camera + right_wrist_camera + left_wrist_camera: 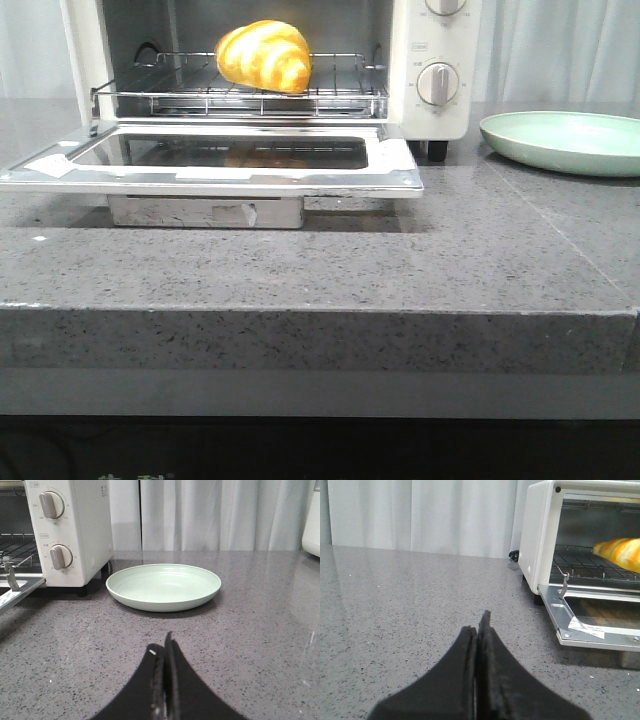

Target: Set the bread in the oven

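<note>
One oven point(430, 90) is standing at the far left of the grey counter point(400, 260), its glass door point(215, 160) lying open and flat toward the near edge. One bread roll point(265, 55) is sitting on the wire rack point(240, 95) inside the oven, striped yellow and orange-brown. Two round dials are showing on the oven's right panel (the front view is cutting off the upper one). One pale green plate point(565, 140) is resting to the right of the oven, apart from it.

Neither arm is appearing in the front view. The left wrist view is showing the left gripper point(479, 630) with its black fingers pressed together, holding nothing, over bare counter left of the oven. The right wrist view is showing the right gripper point(162, 650) likewise pinched closed, near the plate.
</note>
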Controlling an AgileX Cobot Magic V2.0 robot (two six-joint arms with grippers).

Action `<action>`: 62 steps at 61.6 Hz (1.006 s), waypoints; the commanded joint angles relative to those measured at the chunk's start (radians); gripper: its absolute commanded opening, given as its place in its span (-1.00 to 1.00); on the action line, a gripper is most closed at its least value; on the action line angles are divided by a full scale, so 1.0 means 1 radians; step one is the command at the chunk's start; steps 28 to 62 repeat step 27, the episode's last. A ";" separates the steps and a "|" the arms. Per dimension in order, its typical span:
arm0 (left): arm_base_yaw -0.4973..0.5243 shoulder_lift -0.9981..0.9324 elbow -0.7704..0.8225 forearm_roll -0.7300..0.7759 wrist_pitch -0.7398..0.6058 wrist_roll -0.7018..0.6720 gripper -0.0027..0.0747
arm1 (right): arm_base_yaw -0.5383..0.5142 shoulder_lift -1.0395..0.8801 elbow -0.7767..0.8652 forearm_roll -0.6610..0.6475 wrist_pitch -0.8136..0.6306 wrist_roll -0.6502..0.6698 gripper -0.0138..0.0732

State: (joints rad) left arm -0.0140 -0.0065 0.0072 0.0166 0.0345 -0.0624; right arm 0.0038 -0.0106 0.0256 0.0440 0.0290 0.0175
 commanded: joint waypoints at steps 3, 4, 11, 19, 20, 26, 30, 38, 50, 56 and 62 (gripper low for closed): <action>-0.004 -0.021 0.023 -0.008 -0.077 0.002 -0.98 | -0.005 -0.020 0.004 0.000 -0.085 -0.012 -0.95; -0.004 -0.021 0.023 -0.008 -0.077 0.002 -0.98 | -0.005 -0.020 0.004 0.000 -0.085 -0.012 -0.95; -0.004 -0.021 0.023 -0.008 -0.077 0.002 -0.98 | -0.008 -0.020 0.004 0.000 -0.085 -0.012 -0.95; -0.004 -0.021 0.023 -0.008 -0.077 0.002 -0.98 | -0.018 -0.020 0.004 0.000 -0.085 -0.012 -0.95; -0.004 -0.021 0.023 -0.008 -0.077 0.002 -0.98 | -0.018 -0.020 0.004 0.000 -0.085 -0.012 -0.95; -0.004 -0.021 0.023 -0.008 -0.077 0.002 -0.98 | -0.018 -0.020 0.004 0.000 -0.085 -0.012 -0.95; -0.004 -0.021 0.023 -0.008 -0.077 0.002 -0.98 | -0.018 -0.020 0.004 0.000 -0.085 -0.012 -0.95; -0.004 -0.021 0.023 -0.008 -0.077 0.002 -0.98 | -0.018 -0.020 0.004 0.000 -0.085 -0.012 -0.95; -0.004 -0.021 0.023 -0.008 -0.077 0.002 -0.98 | -0.018 -0.020 0.004 0.000 -0.085 -0.012 -0.95; -0.004 -0.021 0.023 -0.008 -0.077 0.002 -0.98 | -0.018 -0.020 0.004 0.000 -0.085 -0.012 -0.95; -0.004 -0.021 0.023 -0.008 -0.077 0.002 -0.98 | -0.018 -0.020 0.004 0.000 -0.085 -0.012 -0.95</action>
